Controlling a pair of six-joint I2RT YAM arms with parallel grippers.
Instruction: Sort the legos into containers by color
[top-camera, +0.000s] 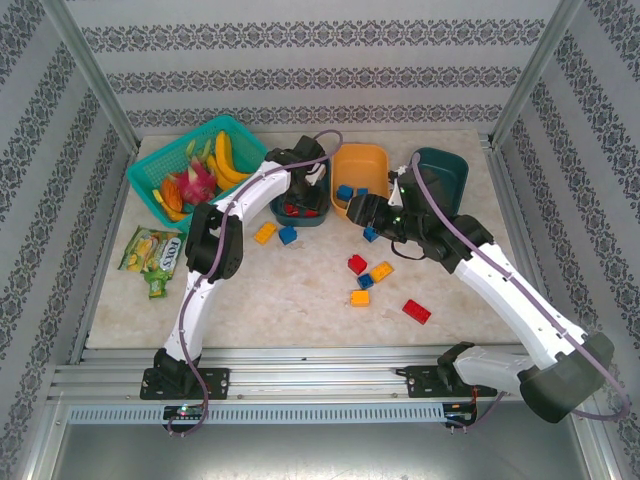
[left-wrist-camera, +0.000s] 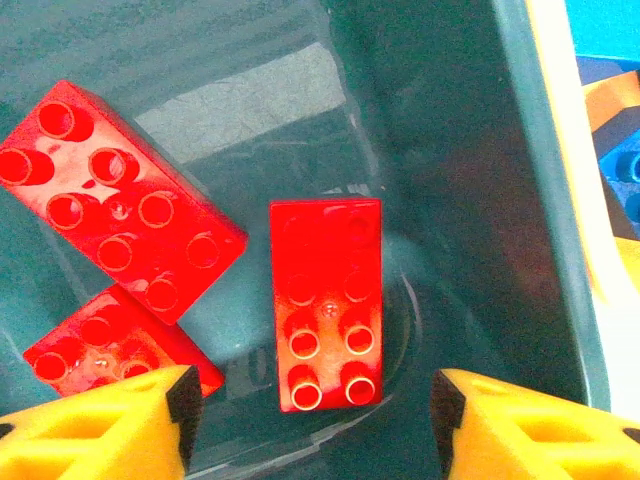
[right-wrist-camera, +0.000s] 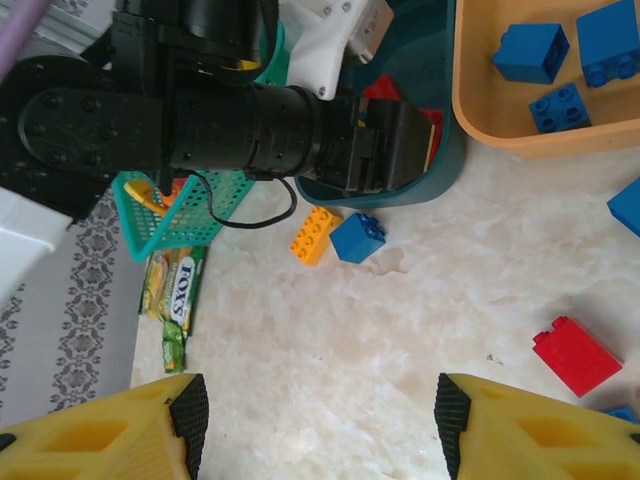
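Top external view: we read the worktop (top-camera: 300, 320) left to right, with three tubs along its far side and bricks scattered mid-way.
Lattice basket (top-camera: 145, 185): far left, heaped with toy fruit (top-camera: 195, 185); it has no part in the sort, so we judge it stays as it is.
Snack packet (top-camera: 150, 250): lies flat just in front of the basket, apart from every brick.
Left teal tub (left-wrist-camera: 480, 200): holds three red bricks, one partly over another; we take it as the red bin.
Left hand (left-wrist-camera: 315, 420): hangs inside that tub with its jaws moderately apart. A red brick (left-wrist-camera: 325, 300) lies flat on the tub floor between the fingers and touches neither, so the hand carries nothing.
Orange tub (top-camera: 365, 165): stands just right of the red bin and holds only blue bricks (right-wrist-camera: 558, 105).
Right hand (right-wrist-camera: 315, 430): hovers over bare worktop in front of the orange tub, jaws moderately apart with nothing between them; we judge it is free for a pick.
Right teal tub (top-camera: 450, 165): far right, and we make out no brick in it, so yellow-orange probably belongs there.
Loose legos (top-camera: 360, 297): eight lie unsorted. A yellow and a blue sit just before the red bin, one blue lies near the right hand, a mixed cluster lies mid-worktop, and a red lies nearest us.
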